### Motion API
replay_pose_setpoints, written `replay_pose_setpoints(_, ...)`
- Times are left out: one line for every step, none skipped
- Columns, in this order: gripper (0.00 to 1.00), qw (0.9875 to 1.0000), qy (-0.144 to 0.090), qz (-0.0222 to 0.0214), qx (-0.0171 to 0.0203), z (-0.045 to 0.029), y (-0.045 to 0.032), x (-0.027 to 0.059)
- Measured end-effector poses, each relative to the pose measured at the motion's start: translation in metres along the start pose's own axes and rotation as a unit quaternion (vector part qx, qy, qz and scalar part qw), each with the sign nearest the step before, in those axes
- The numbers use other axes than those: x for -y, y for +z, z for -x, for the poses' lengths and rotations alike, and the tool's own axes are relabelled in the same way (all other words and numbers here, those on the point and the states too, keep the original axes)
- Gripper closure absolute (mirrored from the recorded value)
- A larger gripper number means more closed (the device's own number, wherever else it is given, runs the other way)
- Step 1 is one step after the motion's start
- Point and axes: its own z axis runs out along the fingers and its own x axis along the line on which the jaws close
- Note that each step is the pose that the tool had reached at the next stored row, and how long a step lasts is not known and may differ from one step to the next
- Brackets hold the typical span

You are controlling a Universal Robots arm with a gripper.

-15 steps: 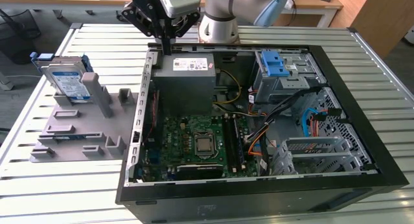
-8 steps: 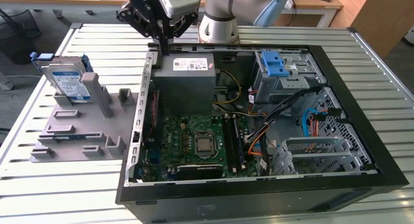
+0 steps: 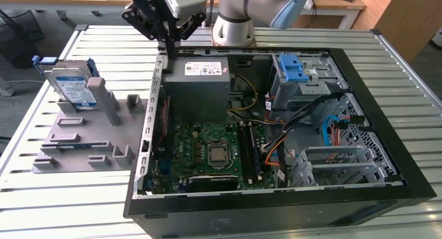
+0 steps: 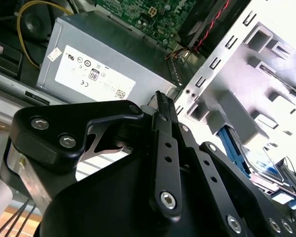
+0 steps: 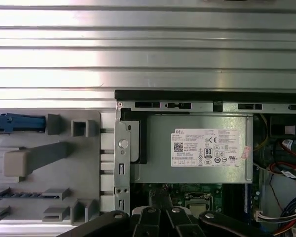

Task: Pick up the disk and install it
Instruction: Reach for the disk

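The disk (image 3: 72,86) stands on edge in the far slot of a grey holder (image 3: 83,140) at the exterior view's left, silver with a white-and-blue label and a blue bracket. In the first wrist view its blue bracket edge (image 5: 15,122) shows from above, and in the second wrist view part of the disk (image 4: 259,163) shows past the holder's posts. My gripper (image 3: 169,47) hangs over the back left corner of the open computer case (image 3: 373,89), near the grey power supply box (image 3: 200,78), well apart from the disk. Its black fingers (image 4: 163,113) are together with nothing between them, as in the first wrist view (image 5: 160,212).
The case lies open with the motherboard (image 3: 214,151), cables and a metal drive cage (image 3: 304,78) carrying a blue latch piece (image 3: 295,68). The holder has several upright posts and slots. Everything rests on a slatted metal table (image 3: 103,42); the arm's base (image 3: 235,27) stands behind the case.
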Motion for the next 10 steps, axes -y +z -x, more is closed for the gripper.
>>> replay_pose_setpoints(0.89, 1.0, 0.0, -0.0001, 0.0, -0.0011, 0.0002, -0.0002)
replay_pose_setpoints(0.89, 1.0, 0.0, -0.0001, 0.0, -0.0023, 0.0005, -0.0004)
replay_pose_setpoints(0.89, 1.0, 0.0, 0.0, 0.0, -0.004, 0.0008, -0.0006)
replay_pose_setpoints(0.89, 1.0, 0.001, 0.0, 0.0, -0.0058, 0.0011, -0.0009)
replay_pose_setpoints(0.89, 1.0, 0.002, -0.0001, 0.0, -0.0078, 0.0014, -0.0012)
replay_pose_setpoints(0.89, 1.0, 0.003, -0.0001, 0.0, -0.0096, 0.0016, -0.0012)
replay_pose_setpoints(0.89, 1.0, 0.003, -0.0001, 0.0, -0.0109, 0.0018, -0.0012)
replay_pose_setpoints(0.89, 1.0, 0.003, -0.0001, 0.0, -0.0121, 0.002, -0.0012)
replay_pose_setpoints(0.89, 1.0, 0.003, -0.0001, 0.0, -0.0132, 0.0022, -0.0012)
replay_pose_setpoints(0.89, 1.0, 0.003, 0.0, 0.0001, -0.0137, 0.0023, -0.0012)
